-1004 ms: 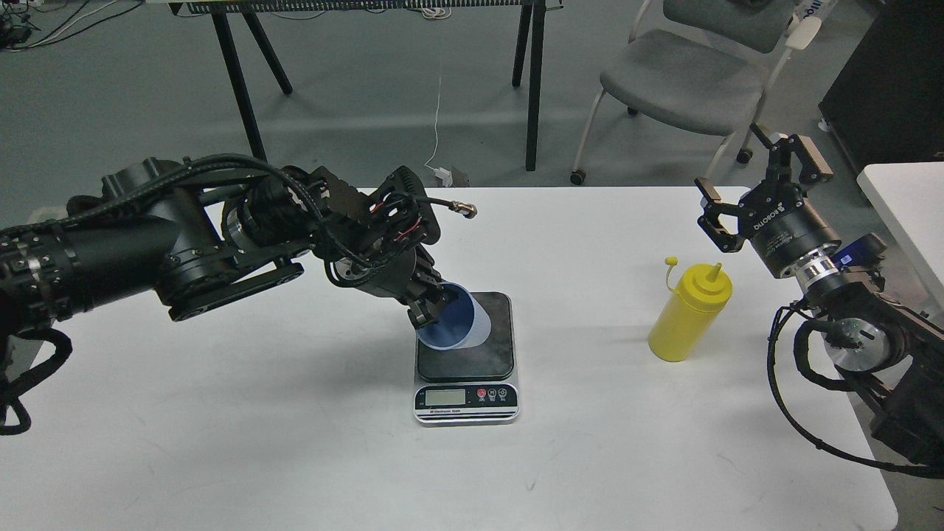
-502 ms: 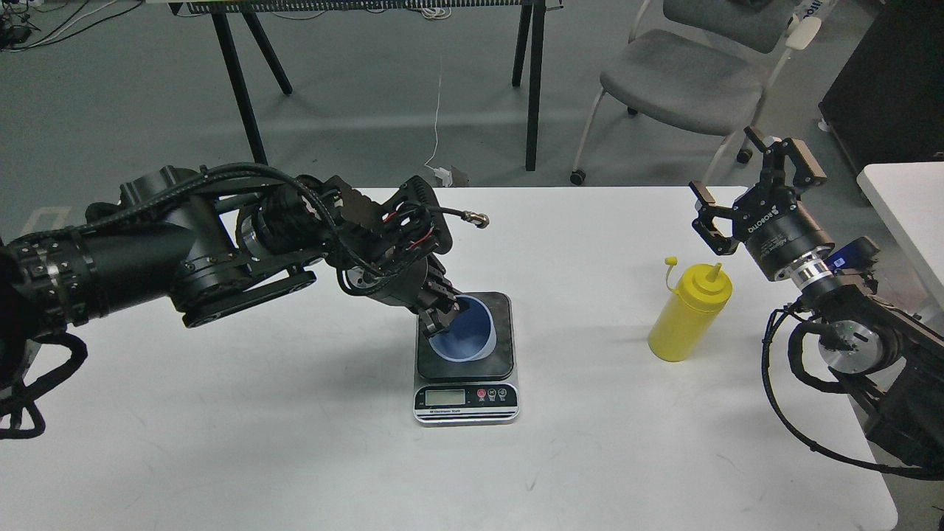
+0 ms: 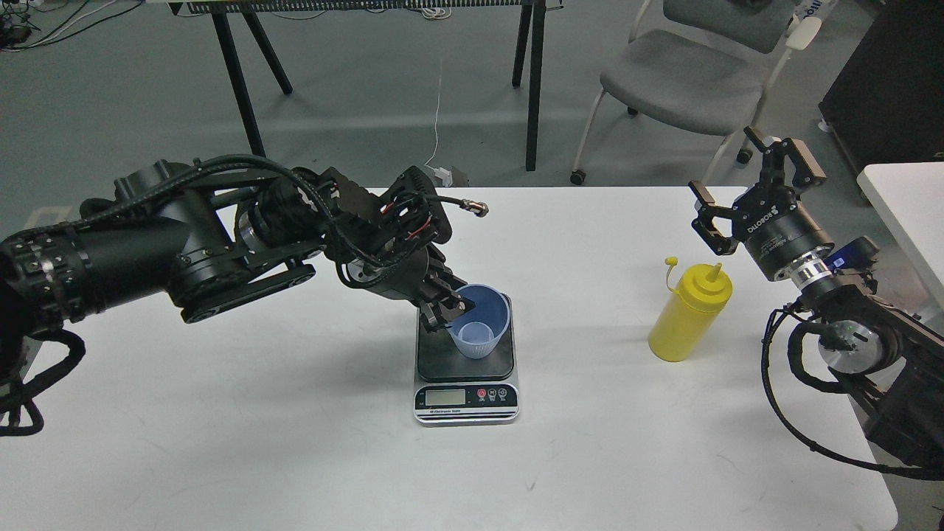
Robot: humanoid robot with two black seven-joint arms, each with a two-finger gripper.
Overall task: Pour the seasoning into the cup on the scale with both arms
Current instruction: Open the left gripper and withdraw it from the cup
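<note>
The light blue ribbed cup [image 3: 481,320] stands upright on the dark platform of the scale [image 3: 466,367] at the table's middle. My left gripper [image 3: 448,307] is opening at the cup's left rim. The yellow seasoning bottle [image 3: 689,313] stands upright on the table to the right, its small cap hanging off to the left. My right gripper [image 3: 752,184] is open and empty, raised above and behind the bottle, to its right, apart from it.
The white table [image 3: 295,442] carries only the scale and bottle. A grey chair [image 3: 686,81] and black table legs [image 3: 236,81] stand on the floor behind. Another white table's corner [image 3: 907,199] lies at the right edge.
My left gripper has turned the cup from tilted to upright on the scale platform. My right gripper stayed almost still.
</note>
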